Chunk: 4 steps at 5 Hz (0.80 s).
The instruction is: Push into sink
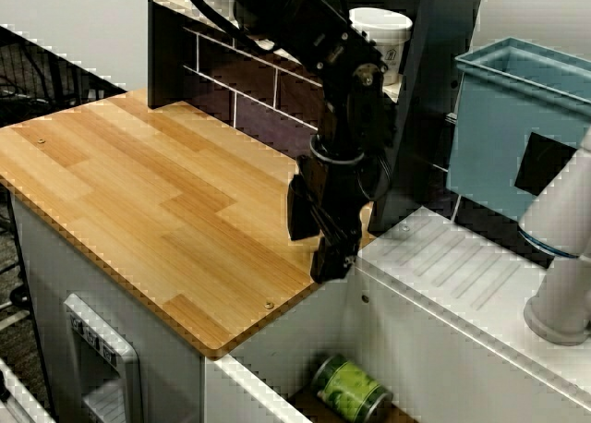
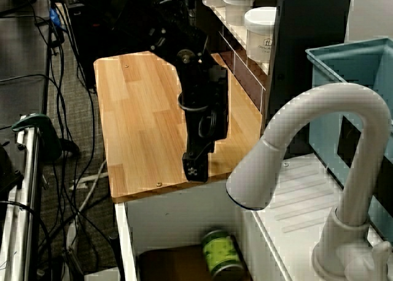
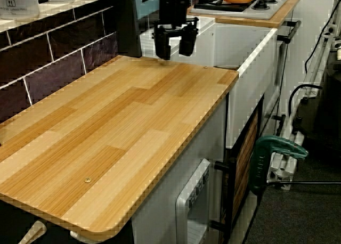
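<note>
A green can (image 1: 349, 390) (image 2: 220, 254) lies down inside the sink (image 1: 277, 354) (image 2: 161, 223), on its tan-brown floor beside the white wall. My black gripper (image 1: 319, 242) (image 2: 196, 168) (image 3: 175, 45) hangs over the right end of the wooden counter (image 1: 157, 192), just at the edge above the sink. It points down, and its fingers (image 3: 162, 46) stand apart with nothing between them. The can is well below the gripper and not touching it. In the low counter view the can is hidden.
A white ribbed drainboard (image 1: 452, 266) lies right of the sink, with a light-blue bin (image 1: 508, 127) behind it. A white faucet (image 2: 319, 127) arches over the sink. White jars (image 1: 380, 35) stand on the shelf above dark tiles. A stove (image 3: 240, 1) lies beyond the sink.
</note>
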Motion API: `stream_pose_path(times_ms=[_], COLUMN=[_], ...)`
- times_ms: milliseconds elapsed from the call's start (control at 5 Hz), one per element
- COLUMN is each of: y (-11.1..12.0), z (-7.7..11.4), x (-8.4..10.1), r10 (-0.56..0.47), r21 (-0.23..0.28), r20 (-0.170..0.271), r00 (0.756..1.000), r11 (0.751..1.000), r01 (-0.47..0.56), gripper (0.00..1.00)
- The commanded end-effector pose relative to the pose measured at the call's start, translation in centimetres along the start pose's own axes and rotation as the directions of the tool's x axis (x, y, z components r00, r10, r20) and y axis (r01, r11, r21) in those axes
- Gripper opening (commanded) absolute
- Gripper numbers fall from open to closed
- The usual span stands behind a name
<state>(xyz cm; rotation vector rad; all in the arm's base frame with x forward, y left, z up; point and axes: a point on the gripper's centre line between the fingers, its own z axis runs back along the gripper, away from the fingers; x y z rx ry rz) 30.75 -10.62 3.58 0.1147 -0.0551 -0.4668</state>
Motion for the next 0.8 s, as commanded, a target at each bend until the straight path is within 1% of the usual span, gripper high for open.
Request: stream_pose_path(times_ms=[0,200,600], y=[-2.1,-2.04,-2.04], z=[2.55,2.73,2.73], x=[0.3,0.03,0.03], r10=[-0.012,-0.007,-0.007], r21=[0.036,0.033,0.033], r20=[0.055,0.024,0.024], r00=[0.998,1.0,1.0], r11=[0.999,0.999,0.999], r01=[0.01,0.006,0.006], gripper=[1.0,1.0,1.0])
